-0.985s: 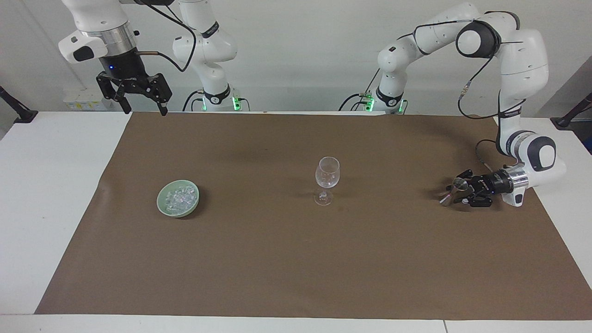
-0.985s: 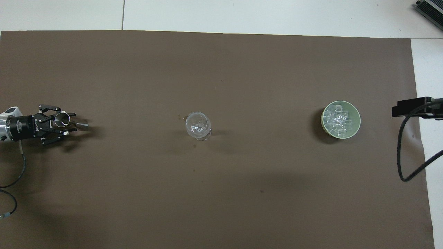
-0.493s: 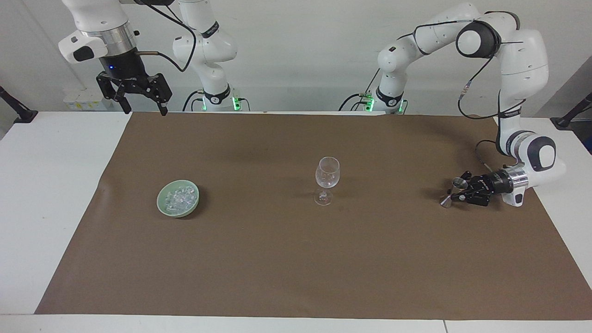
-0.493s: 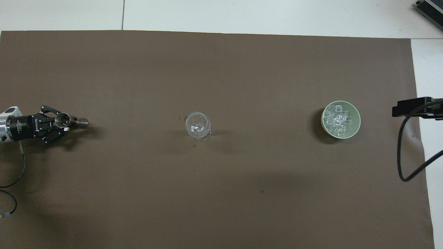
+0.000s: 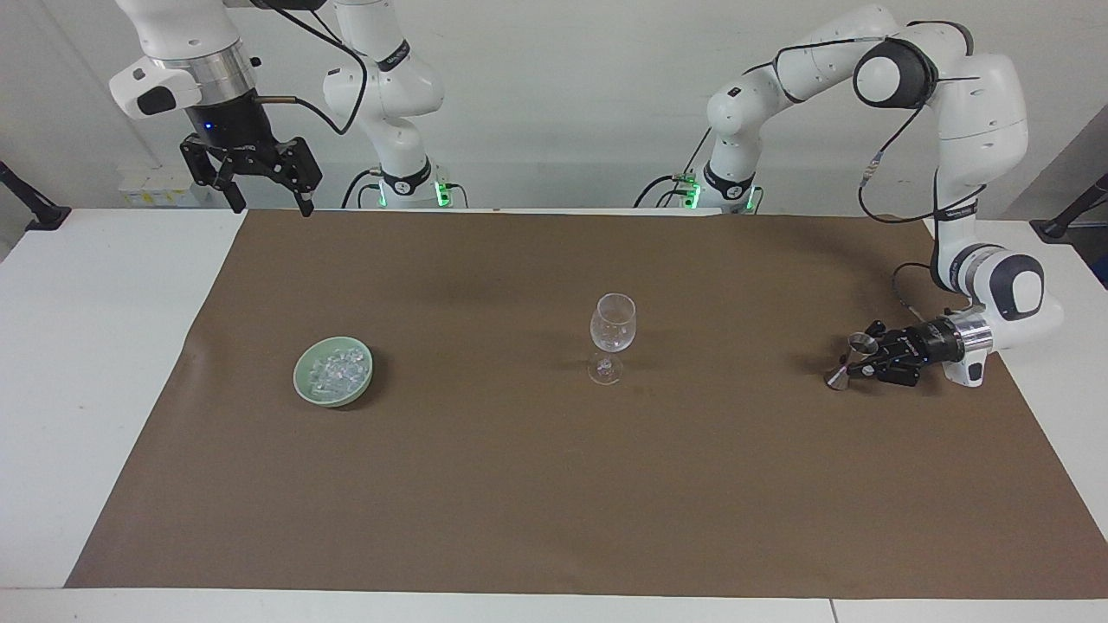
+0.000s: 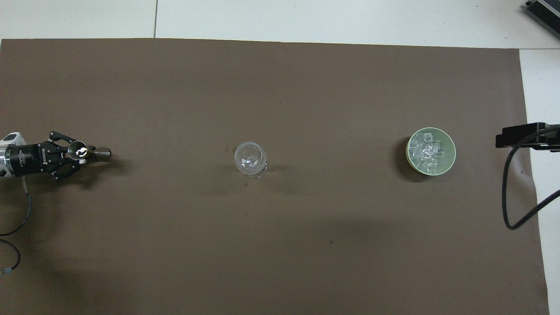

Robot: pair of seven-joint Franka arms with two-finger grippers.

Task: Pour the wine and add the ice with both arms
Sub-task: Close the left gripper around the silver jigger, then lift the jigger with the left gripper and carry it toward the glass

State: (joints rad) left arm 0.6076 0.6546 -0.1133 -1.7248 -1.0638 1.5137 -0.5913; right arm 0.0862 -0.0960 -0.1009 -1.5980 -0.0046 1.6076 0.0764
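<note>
The left gripper [image 5: 853, 362] is clamping a small metal jigger [image 5: 849, 359] low over the brown mat [image 5: 554, 484]; the right gripper [image 5: 260, 195] is waiting high, fingers spread wide.

You are viewing evenly lit, bright frames — light is coming from above. Soft, diffuse shadows are lying on the brown mat [image 5: 519, 484] beside the green bowl [image 6: 431, 151] and the wine glass [image 6: 250, 158]. Small glints are showing on the ice [image 6: 428, 150] — both views are staying sharp.
</note>
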